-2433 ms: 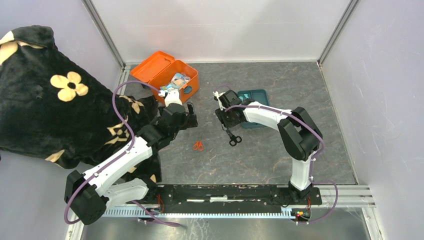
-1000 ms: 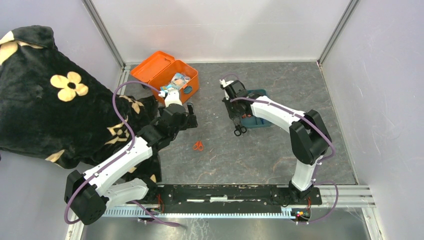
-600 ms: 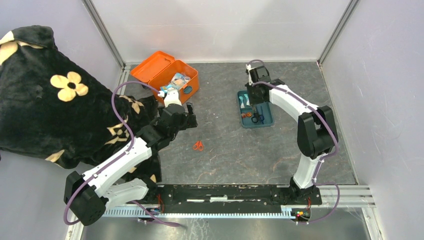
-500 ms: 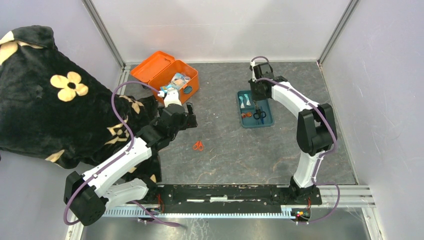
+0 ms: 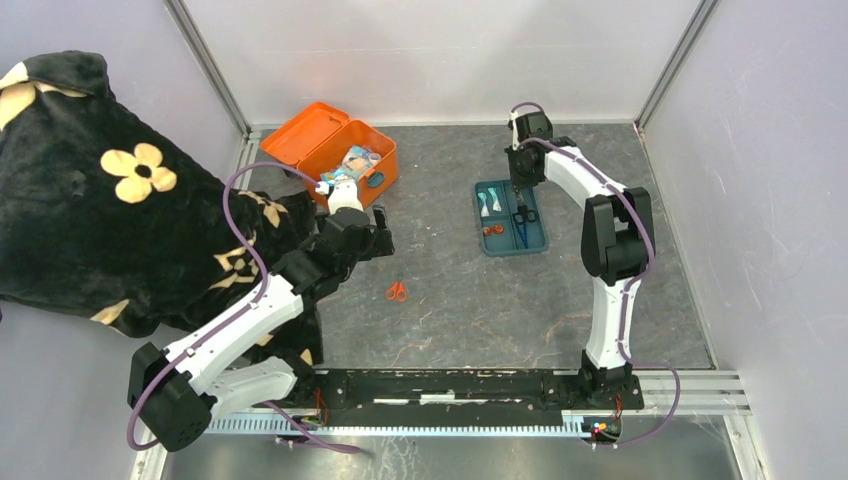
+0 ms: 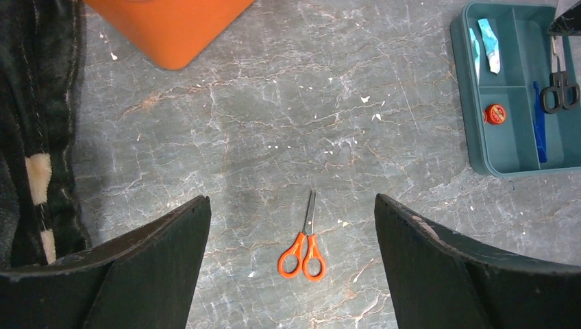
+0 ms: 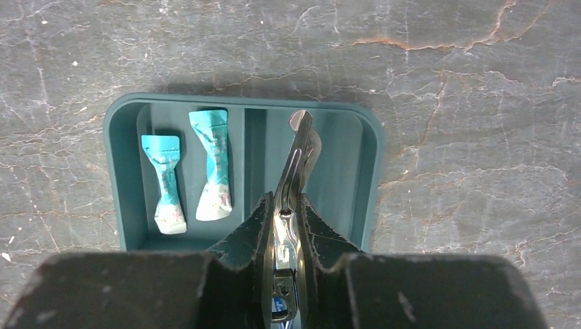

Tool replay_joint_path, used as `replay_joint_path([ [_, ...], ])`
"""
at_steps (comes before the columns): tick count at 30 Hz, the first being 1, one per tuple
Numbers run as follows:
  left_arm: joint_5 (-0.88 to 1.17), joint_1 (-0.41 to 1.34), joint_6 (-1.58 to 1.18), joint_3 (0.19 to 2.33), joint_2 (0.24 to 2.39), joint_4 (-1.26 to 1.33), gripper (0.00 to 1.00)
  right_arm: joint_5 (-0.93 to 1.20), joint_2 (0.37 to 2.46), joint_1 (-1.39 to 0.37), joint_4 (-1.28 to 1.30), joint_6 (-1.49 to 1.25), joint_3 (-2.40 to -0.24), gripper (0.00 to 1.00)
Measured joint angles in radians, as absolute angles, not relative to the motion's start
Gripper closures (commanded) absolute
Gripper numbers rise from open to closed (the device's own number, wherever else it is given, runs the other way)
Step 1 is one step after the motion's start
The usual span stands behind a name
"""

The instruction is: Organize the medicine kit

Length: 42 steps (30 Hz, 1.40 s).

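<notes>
The orange medicine kit (image 5: 352,158) stands open at the back left, lid (image 5: 303,130) thrown back and packets inside; its corner (image 6: 171,27) shows in the left wrist view. My right gripper (image 5: 517,185) (image 7: 284,205) is shut on the metal blades of black-handled scissors (image 7: 298,147) (image 6: 560,89) over the right compartment of the teal tray (image 5: 540,240) (image 7: 370,178). Whether the scissors touch the tray I cannot tell. My left gripper (image 5: 385,232) (image 6: 291,205) hangs open above small orange scissors (image 5: 397,291) (image 6: 306,240) lying on the table, apart from them.
Two teal sachets (image 7: 164,181) (image 7: 214,164) lie in the tray's left compartment. A small red round item (image 6: 495,113) and a blue strip (image 6: 540,123) also lie in the tray. A black flowered cloth (image 5: 110,200) covers the left side, against the left arm.
My right gripper has carried the black-handled scissors from the middle of the table right and back to over the teal tray. The left arm and orange scissors have not moved.
</notes>
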State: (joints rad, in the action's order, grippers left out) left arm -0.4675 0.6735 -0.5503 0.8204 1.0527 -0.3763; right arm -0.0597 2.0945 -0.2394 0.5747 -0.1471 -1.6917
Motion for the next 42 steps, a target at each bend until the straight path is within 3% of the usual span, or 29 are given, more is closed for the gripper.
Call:
replay_joint_path([
  [10,-0.465,0.673,-0.55,0.82,1.053,-0.39,0.05,-0.045,2.111,-0.226,0.605,-0.129,-1.702,0.86],
  [18,-0.46,0.673,-0.55,0.82,1.054,-0.39,0.05,-0.047,2.111,-0.226,0.604,-0.131,-1.631,0.6],
  [21,-0.46,0.673,-0.55,0.82,1.057,-0.39,0.04,-0.055,2.093,-0.226,0.604,-0.131,-1.618,0.55],
  [28,-0.44,0.673,-0.551,0.824,1.101,-0.389,0.04,-0.059,1.945,-0.226,0.566,-0.134,-1.558,0.54],
  [42,-0.257,0.667,-0.551,0.804,1.334,-0.329,0.05,0.11,1.634,-0.33,0.405,-0.191,-1.16,0.54],
])
